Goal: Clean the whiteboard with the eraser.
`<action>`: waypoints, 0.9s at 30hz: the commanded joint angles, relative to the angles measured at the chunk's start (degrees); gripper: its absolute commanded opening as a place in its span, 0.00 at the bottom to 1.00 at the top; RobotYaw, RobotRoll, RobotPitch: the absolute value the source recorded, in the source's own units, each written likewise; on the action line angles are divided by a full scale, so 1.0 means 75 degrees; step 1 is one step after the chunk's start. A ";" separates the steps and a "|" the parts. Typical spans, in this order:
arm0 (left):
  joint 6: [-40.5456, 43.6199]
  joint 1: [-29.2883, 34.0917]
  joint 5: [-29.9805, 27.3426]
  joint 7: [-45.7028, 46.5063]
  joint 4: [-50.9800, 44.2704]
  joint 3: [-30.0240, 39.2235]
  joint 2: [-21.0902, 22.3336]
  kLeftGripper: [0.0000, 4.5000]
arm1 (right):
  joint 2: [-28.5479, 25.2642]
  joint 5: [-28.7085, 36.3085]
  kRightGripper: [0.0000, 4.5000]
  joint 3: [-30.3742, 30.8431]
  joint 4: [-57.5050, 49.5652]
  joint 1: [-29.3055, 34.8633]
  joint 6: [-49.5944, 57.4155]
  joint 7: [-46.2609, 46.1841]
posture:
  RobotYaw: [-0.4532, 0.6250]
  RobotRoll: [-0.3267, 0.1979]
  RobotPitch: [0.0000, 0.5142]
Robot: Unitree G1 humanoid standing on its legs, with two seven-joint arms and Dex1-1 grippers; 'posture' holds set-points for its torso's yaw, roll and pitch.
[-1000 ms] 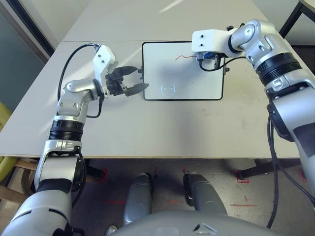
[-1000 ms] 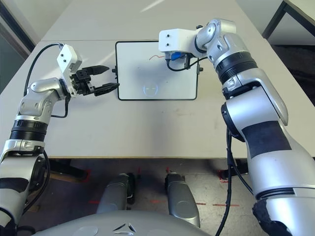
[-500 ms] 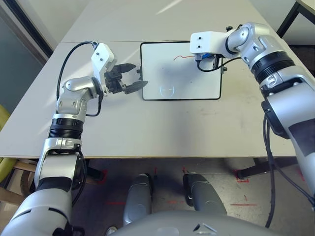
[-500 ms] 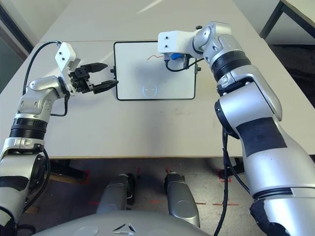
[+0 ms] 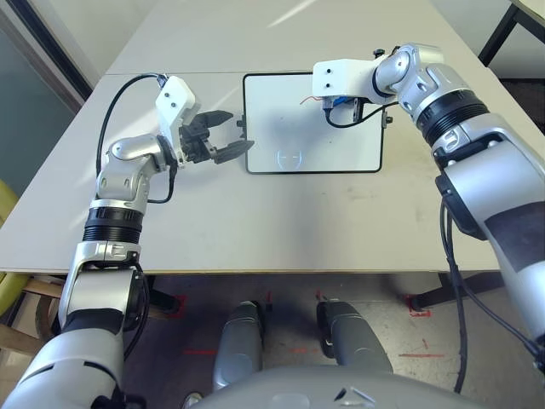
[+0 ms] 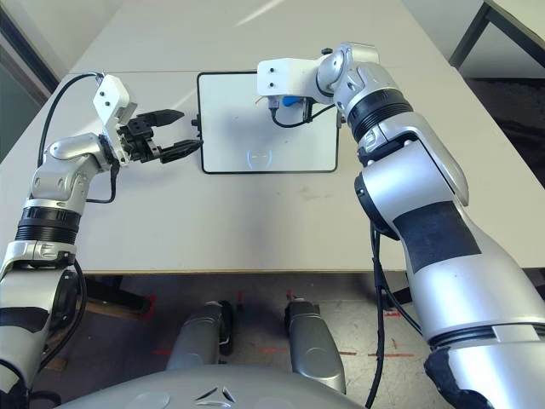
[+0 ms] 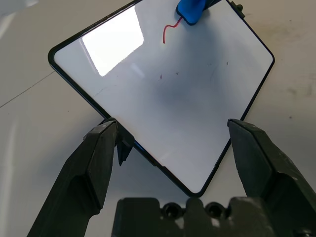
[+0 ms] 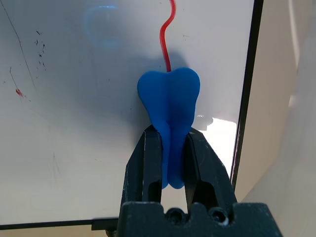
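The whiteboard (image 5: 289,136) lies flat on the table straight ahead of me, glossy white in a thin black frame. A short red squiggle (image 7: 170,30) is drawn near its far edge. The blue eraser (image 8: 169,98) is pressed on the board at the end of that red line (image 8: 167,39), also seen as the eraser (image 5: 341,104) under my right wrist. My right gripper (image 8: 169,136) is shut on the eraser. My left gripper (image 5: 240,131) stands open at the board's left short edge, its fingers (image 7: 101,148) spread either side of the small black knob there.
The pale table (image 5: 281,221) has bare room in front of the board and on both sides. A seam (image 5: 213,72) crosses it just behind the board. Another table's corner and dark leg (image 5: 502,34) stand at the far right. Faint dark specks (image 8: 39,47) dot the board.
My right gripper has slid the eraser to the left along the board's far side, up to the red squiggle. My left gripper has stayed open at the board's left edge.
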 commanded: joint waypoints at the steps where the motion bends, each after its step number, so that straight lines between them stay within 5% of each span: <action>1: 0.0113 0.0157 0.0001 0.0035 -0.0222 0.0047 0.0065 1.00 | 0.0199 -0.0019 0.09 0.0068 0.0149 -0.0117 0.0012 -0.0085 | 0.35 0.62 0.21; 27: 0.0238 0.0469 -0.0075 0.0269 -0.0608 0.0145 -0.0014 1.00 | 0.0908 0.0004 0.09 0.0043 0.0360 -0.0415 -0.0016 -0.0325 | 0.38 0.62 0.19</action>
